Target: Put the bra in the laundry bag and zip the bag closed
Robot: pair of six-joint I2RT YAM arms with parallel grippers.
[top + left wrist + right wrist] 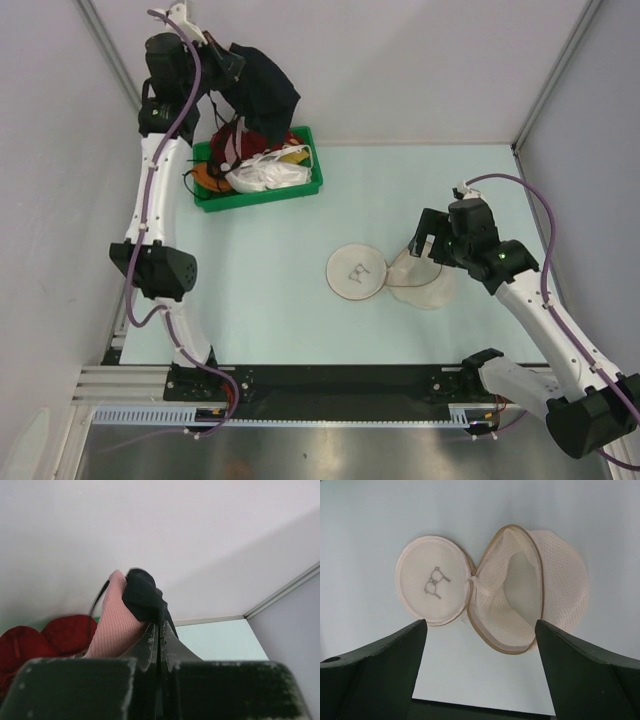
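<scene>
The black bra [262, 88] hangs from my left gripper [226, 62], which holds it high above the green bin. In the left wrist view the jaws are pressed together on black fabric [144, 596]; my left gripper [159, 629] also has ribbed pink fabric [116, 625] lying against it, and I cannot tell if that is gripped. The cream mesh laundry bag [428, 284] lies open on the table, its round lid [355, 271] flat to its left. My right gripper [424, 244] is open and empty just above the bag [520, 595]; the lid [432, 580] and my right gripper [480, 626] show in the right wrist view.
A green plastic bin [255, 201] at the back left holds red [248, 136], white [266, 172] and orange [207, 176] bras. Red cups [65, 632] show below the left gripper. White walls enclose the table on the back, left and right.
</scene>
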